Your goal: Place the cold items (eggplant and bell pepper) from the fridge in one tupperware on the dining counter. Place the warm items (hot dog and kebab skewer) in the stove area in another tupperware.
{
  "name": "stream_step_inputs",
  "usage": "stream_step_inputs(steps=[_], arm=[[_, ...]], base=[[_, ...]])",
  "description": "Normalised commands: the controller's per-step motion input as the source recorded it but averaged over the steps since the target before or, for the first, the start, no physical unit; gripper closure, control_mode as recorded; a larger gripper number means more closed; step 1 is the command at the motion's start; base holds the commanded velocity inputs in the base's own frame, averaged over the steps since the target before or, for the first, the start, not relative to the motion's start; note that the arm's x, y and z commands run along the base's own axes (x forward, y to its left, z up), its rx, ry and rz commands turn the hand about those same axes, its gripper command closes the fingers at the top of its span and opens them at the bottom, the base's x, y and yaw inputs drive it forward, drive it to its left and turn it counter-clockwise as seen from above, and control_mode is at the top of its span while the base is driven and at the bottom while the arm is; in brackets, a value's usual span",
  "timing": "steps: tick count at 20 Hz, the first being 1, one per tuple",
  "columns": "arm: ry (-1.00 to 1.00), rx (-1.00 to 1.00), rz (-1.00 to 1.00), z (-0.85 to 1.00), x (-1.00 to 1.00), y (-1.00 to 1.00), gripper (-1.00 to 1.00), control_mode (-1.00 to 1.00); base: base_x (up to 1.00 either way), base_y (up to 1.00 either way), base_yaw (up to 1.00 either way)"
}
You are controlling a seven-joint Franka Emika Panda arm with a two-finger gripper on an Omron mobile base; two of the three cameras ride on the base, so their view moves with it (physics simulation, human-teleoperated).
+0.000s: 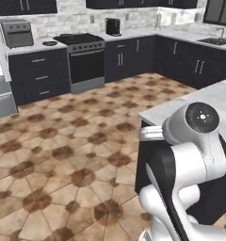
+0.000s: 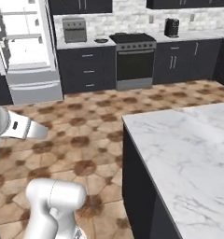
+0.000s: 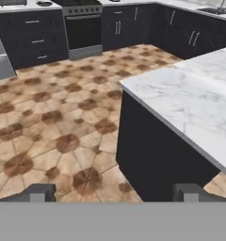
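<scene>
In the hand view my gripper is open, its two dark fingertips spread wide with nothing between them. It hangs over the tiled floor beside the corner of the marble dining counter, which is bare in every view. The hand faces the stove across the room. The fridge stands with its door open, showing white shelves. The eggplant, bell pepper, hot dog, kebab skewer and tupperware are out of view.
Dark cabinets line the far wall around the stove. On the worktop are a toaster oven, a small dark round dish and a coffee machine. A sink sits at the far right.
</scene>
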Motion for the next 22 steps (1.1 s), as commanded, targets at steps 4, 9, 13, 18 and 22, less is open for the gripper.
stream_step_inputs(steps=[4, 9, 13, 18, 22], arm=[[0.00, 0.00, 0.00, 0.00, 0.00, 0.00, -1.00, 1.00], [0.00, 0.00, 0.00, 0.00, 0.00, 0.00, -1.00, 1.00], [0.00, 0.00, 0.00, 0.00, 0.00, 0.00, -1.00, 1.00], [0.00, 0.00, 0.00, 0.00, 0.00, 0.00, -1.00, 1.00], [0.00, 0.00, 0.00, 0.00, 0.00, 0.00, -1.00, 1.00]], base=[[1.00, 0.45, 0.06], [1.00, 0.23, 0.18], [1.00, 0.12, 0.23], [1.00, 0.01, 0.24], [1.00, -0.09, 0.27]])
